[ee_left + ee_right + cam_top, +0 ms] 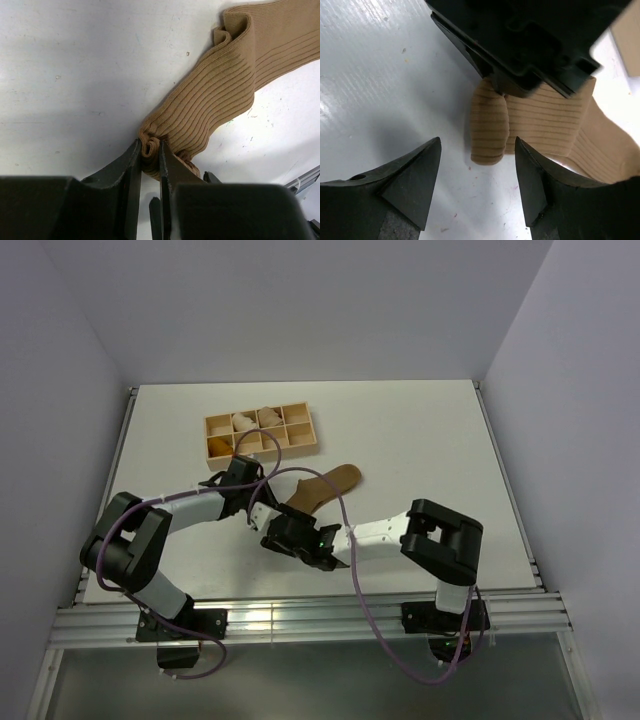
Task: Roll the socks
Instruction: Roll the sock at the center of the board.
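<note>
A tan-brown ribbed sock (pixel 325 486) lies flat on the white table, toe pointing back right. Its near end is rolled into a small coil (pixel 150 150). My left gripper (pixel 150 146) is shut on that coil, low on the table; in the top view it (pixel 266 506) sits at the sock's near-left end. In the right wrist view the rolled end (pixel 490 127) hangs below the left gripper's black body. My right gripper (pixel 477 142) is open and empty, its jaws either side just in front of the roll, not touching; it also shows in the top view (pixel 287 537). Only one sock is clearly distinguishable; the striped cuff is hidden.
A wooden divided tray (pixel 215 448) stands behind the sock at back left, with pale rolled bundles (pixel 243 423) in some compartments. Purple cables loop over both arms. The two arms crowd together at the table's near middle.
</note>
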Tool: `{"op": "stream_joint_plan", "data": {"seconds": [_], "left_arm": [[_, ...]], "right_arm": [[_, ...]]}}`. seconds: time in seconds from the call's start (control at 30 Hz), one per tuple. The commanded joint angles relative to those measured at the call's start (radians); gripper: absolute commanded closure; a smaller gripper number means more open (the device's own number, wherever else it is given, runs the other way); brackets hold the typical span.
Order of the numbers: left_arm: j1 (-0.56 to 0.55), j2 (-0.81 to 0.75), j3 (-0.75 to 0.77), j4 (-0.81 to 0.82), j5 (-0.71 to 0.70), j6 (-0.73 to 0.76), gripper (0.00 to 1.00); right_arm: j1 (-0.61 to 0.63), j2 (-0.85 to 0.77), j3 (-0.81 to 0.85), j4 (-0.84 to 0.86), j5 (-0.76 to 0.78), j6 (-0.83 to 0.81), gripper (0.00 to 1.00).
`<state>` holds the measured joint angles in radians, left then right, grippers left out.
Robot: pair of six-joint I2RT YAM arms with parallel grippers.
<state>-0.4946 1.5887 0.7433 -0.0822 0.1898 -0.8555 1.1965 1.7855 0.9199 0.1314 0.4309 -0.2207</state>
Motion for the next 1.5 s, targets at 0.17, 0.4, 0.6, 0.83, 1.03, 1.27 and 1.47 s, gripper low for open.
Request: {"op": "stream_joint_plan", "data": {"seconds": [0.17, 0.4, 0.6, 0.83, 1.03, 1.27, 1.47], "left_arm": [[-0.007, 0.011, 0.021, -0.068, 0.019, 0.036, 1.00], [-0.007, 0.016, 0.024, -0.065, 0.030, 0.033, 1.00], [-0.007, 0.017, 0.034, -0.074, 0.028, 0.035, 0.99], [-0.001, -0.018, 0.022, -0.051, 0.025, 0.006, 0.97], [0.017, -0.079, -0.016, -0.031, -0.006, -0.045, 0.71], [0.088, -0.208, -0.090, -0.007, -0.068, -0.122, 0.32], [0.128, -0.306, -0.159, 0.013, -0.119, -0.163, 0.24]], "right_arm": [[0.023, 0.092, 0.089, 0.036, 0.137, -0.086, 0.36], [0.025, 0.160, 0.120, 0.002, 0.134, -0.091, 0.41], [0.026, 0.199, 0.125, -0.030, 0.132, -0.071, 0.61], [0.020, 0.221, 0.108, -0.065, 0.114, 0.004, 0.93], [-0.003, 0.189, 0.076, -0.064, 0.031, 0.078, 1.00], [-0.084, 0.111, 0.020, -0.024, -0.162, 0.173, 1.00], [-0.173, 0.043, -0.041, 0.030, -0.348, 0.267, 1.00]]}}
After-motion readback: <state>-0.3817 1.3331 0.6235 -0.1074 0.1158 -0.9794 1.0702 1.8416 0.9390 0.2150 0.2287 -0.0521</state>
